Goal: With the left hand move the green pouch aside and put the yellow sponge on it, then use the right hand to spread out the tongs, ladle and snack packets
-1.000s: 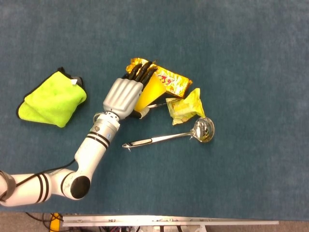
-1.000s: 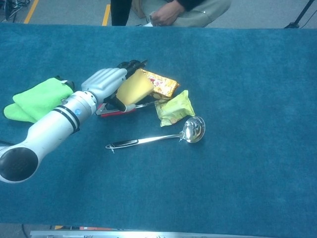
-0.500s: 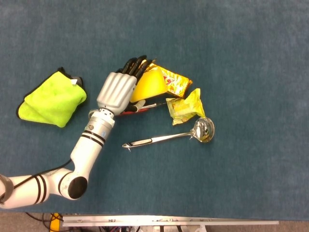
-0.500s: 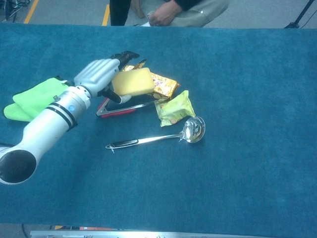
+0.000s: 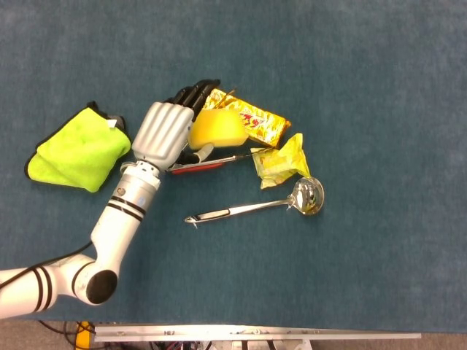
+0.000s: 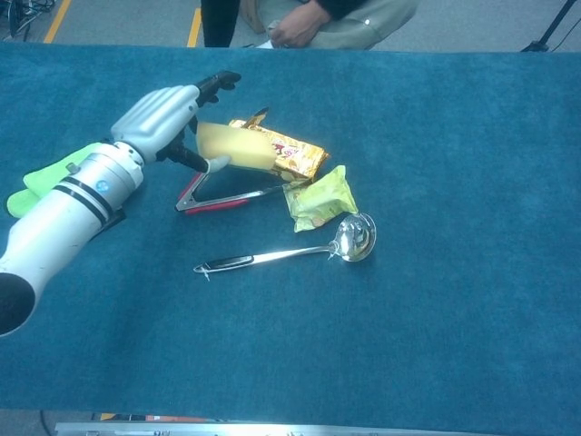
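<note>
Chest view: left hand [image 6: 163,118] pinches the yellow block sponge [image 6: 235,146], lifted just right of its palm. Bright green cloth pouch [image 6: 64,173] lies behind the wrist; sponge should travel level and lower flat onto it.

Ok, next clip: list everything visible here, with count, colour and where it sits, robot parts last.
green pouch: one, bright green, far left on the table.
yellow sponge: one, yellow, lifted in the left hand above the tongs.
tongs: one, metal with red, below the sponge.
ladle: one, silver, lying toward the near edge, bowl to the right.
gold snack packet: one, gold and red, behind the sponge.
green snack packet: one, yellow-green, just above the ladle's bowl.
table: one, blue cloth.
person: one, partly seen beyond the far edge.
left hand: one, grey, holding the sponge.
right hand: not in view.
</note>
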Robot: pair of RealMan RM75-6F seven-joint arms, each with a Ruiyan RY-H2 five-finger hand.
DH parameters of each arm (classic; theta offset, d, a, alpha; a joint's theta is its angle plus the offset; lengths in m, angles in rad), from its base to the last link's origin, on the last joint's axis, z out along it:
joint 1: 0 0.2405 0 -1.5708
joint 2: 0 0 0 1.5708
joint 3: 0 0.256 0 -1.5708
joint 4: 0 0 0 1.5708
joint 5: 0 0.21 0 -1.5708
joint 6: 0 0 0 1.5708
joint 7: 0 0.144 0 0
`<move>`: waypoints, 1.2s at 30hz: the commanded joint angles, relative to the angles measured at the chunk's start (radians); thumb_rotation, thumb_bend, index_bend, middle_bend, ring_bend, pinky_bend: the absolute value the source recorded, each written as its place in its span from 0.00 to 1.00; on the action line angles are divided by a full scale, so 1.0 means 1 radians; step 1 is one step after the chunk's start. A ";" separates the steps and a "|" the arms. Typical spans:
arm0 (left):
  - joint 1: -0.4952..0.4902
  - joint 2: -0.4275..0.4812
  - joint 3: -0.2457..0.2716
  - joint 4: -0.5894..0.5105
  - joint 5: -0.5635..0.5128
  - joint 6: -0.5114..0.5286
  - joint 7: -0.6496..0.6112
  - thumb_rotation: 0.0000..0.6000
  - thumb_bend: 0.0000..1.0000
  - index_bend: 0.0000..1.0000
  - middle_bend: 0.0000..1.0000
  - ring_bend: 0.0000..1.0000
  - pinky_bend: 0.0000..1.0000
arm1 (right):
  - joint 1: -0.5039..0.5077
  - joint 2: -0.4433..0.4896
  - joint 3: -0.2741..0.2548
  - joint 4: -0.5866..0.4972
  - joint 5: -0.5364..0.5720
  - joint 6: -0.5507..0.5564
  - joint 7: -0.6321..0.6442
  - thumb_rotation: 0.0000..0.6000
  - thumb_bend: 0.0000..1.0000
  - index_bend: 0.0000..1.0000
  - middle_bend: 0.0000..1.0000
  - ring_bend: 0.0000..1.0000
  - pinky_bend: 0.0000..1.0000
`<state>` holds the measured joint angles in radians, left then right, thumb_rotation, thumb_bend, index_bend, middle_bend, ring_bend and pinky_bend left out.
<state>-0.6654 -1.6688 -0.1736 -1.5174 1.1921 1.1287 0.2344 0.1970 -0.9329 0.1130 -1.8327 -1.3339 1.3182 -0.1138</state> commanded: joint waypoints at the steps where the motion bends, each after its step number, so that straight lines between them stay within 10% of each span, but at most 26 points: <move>1: 0.013 0.019 0.006 -0.020 0.022 0.009 -0.028 1.00 0.27 0.06 0.16 0.24 0.47 | 0.001 -0.001 0.000 -0.001 -0.001 0.001 -0.002 1.00 0.12 0.03 0.27 0.22 0.41; 36: 0.237 0.438 0.149 -0.168 0.132 0.115 -0.068 1.00 0.27 0.10 0.20 0.24 0.48 | 0.029 -0.012 0.001 -0.023 -0.030 -0.017 -0.029 1.00 0.12 0.03 0.27 0.22 0.41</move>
<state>-0.4344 -1.2351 -0.0291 -1.6946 1.3266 1.2419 0.1614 0.2249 -0.9446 0.1146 -1.8547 -1.3632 1.3024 -0.1414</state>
